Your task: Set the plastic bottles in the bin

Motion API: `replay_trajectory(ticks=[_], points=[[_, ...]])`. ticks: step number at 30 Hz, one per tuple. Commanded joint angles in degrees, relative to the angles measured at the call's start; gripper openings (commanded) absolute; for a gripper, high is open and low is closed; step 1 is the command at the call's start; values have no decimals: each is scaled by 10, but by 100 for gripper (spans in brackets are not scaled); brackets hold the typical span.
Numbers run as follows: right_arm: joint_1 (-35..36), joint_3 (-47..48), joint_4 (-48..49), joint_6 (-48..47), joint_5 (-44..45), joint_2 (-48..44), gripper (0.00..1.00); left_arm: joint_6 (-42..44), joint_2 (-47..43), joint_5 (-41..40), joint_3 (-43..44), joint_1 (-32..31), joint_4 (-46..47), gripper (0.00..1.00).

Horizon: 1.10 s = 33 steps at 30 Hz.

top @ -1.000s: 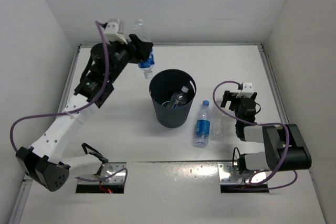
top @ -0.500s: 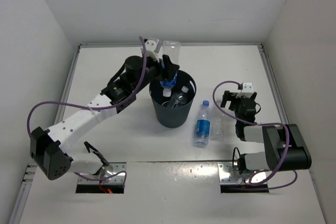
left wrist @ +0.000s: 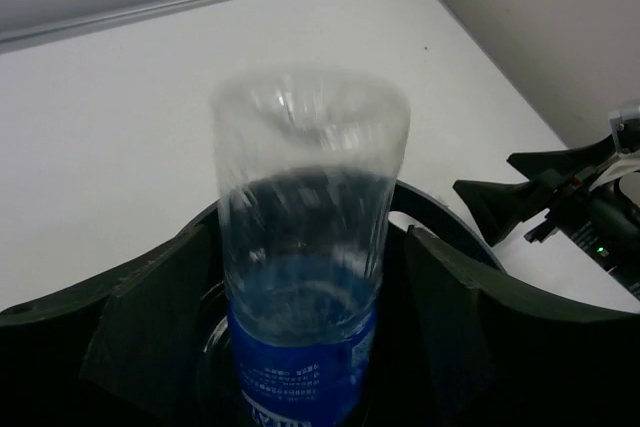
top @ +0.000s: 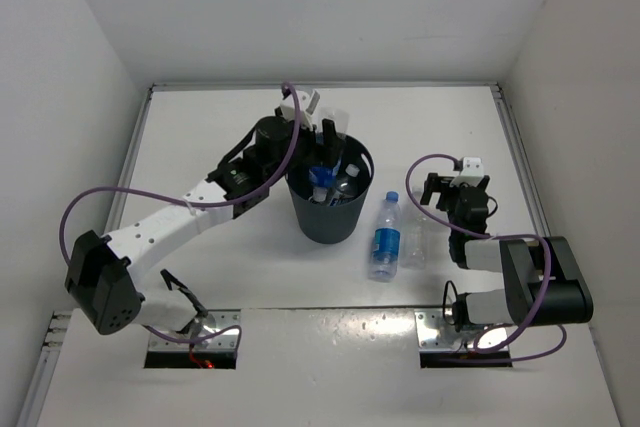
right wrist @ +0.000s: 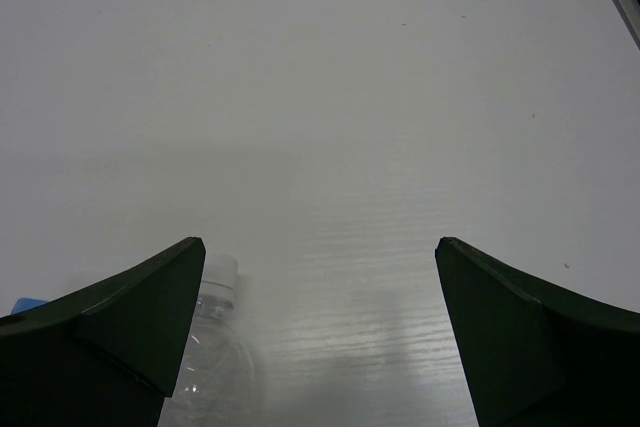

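Two bottles on table (top: 200, 147) right of bin (top: 325, 222): blue-capped bottle (top: 384, 239); plain bottle (top: 413, 243) just beside, outline faint. Bin wall hides most of third bottle (top: 346, 185) inside. Inverted blue-label bottle (left wrist: 305, 247) neck-down in bin between fingers of my left gripper (top: 326, 139), base blurred; gripped or released, cannot tell. My right gripper (right wrist: 320, 243) spread wide, nothing held.

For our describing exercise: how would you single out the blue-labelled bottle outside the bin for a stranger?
Find the dark bin in the middle. Two bottles sit right of it; the blue-labelled bottle is the nearer one. Unlike its plain neighbour, it has a blue cap and label.
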Motion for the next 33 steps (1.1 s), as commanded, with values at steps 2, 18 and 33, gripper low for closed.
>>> replay_trajectory(ticks=[2,18,33], points=[[-3,6,39,3,-12,-6,100,-8,-10,-30,0,-6,9,86],[-3,6,33,3,-12,-11,100,-1,-92,-181,13,94,-92,100],[-3,12,25,14,-5,-17,100,-53,-282,-138,-264,245,-128,100]])
